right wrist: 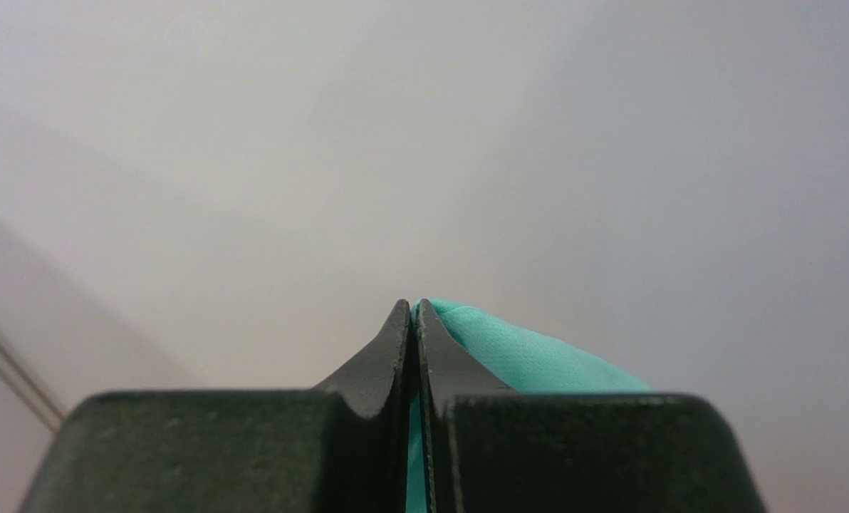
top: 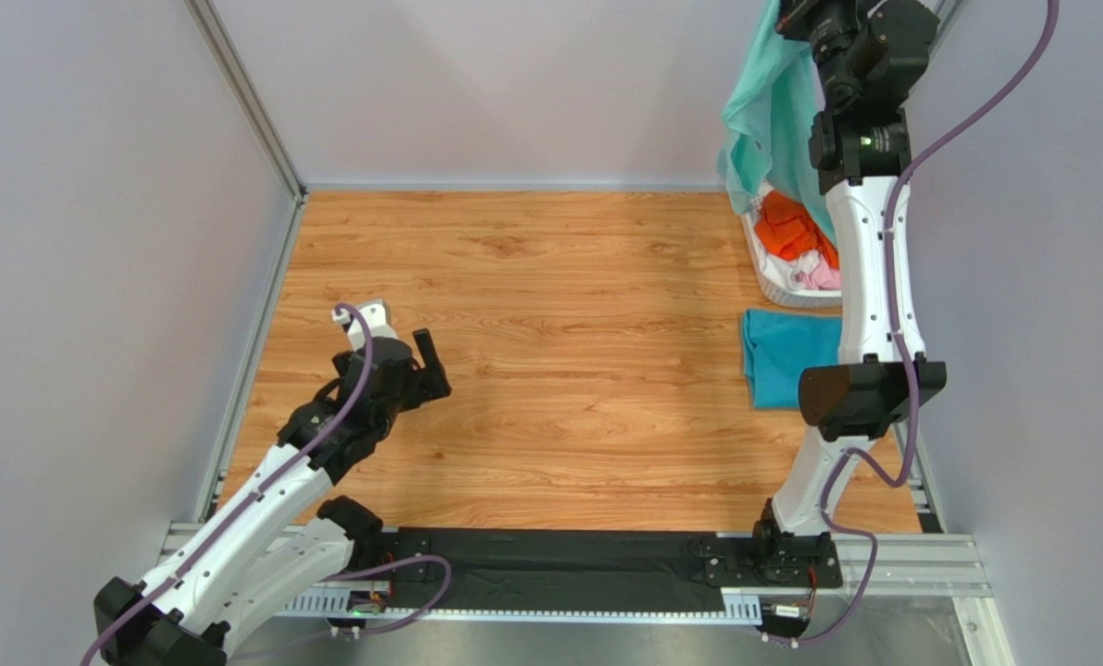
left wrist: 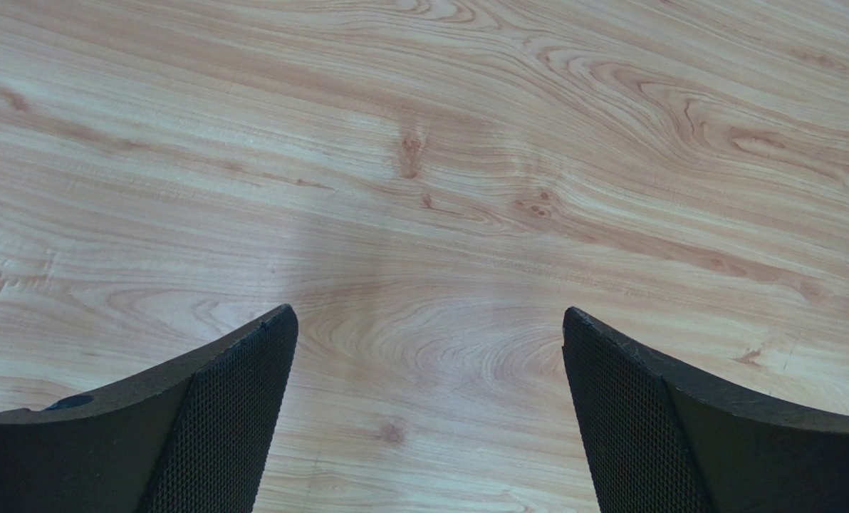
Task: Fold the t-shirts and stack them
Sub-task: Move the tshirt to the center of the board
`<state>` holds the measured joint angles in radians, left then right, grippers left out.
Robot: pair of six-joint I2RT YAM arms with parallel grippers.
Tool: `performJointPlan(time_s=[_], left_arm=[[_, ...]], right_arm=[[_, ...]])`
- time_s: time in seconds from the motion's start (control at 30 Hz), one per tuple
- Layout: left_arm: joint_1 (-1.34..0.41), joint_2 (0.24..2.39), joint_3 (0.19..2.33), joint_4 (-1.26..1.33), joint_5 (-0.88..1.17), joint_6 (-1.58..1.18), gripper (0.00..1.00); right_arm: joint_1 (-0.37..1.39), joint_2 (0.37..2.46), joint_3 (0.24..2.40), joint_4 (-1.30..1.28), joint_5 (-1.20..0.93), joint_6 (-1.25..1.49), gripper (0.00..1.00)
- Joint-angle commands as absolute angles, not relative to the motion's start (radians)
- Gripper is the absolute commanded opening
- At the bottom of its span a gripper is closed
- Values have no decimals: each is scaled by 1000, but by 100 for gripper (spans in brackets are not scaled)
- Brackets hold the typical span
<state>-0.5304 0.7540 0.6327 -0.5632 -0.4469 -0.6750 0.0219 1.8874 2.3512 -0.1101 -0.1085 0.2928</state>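
Above basket (top: 770, 287), R fingers (right wrist: 381, 363) clamp mint tee (top: 763, 111), prob. its edge; L fingers (left wrist: 226, 417) apart.

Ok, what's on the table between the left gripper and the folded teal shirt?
Nothing: in the top view, only bare wood tabletop runs from the open left gripper to the teal shirt.
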Motion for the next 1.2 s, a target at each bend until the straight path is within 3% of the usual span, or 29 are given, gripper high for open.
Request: performJointPlan(time_s=[0.0, 0.33, 0.53, 0.67, 0.93, 1.17], left_arm=[[-531, 749, 653, -543, -439, -675, 100], [-531, 686, 644, -543, -400, -692, 100], [-531, 628, 672, -607, -356, -735, 100], [-531, 560, 657, -669, -334, -788, 100], [-531, 456, 569, -733, -299, -908, 100], [-528, 578, 546, -680, -292, -920, 100]], right_arm=[[106, 1832, 2404, -28, -178, 328, 0], [408, 1799, 2438, -27, -180, 261, 0], [551, 1744, 2280, -32, -51, 258, 0], [551, 1653, 2076, -37, 45, 321, 0], [506, 1398, 1256, 43, 270, 406, 0], [446, 1373, 936, 26, 399, 436, 0]])
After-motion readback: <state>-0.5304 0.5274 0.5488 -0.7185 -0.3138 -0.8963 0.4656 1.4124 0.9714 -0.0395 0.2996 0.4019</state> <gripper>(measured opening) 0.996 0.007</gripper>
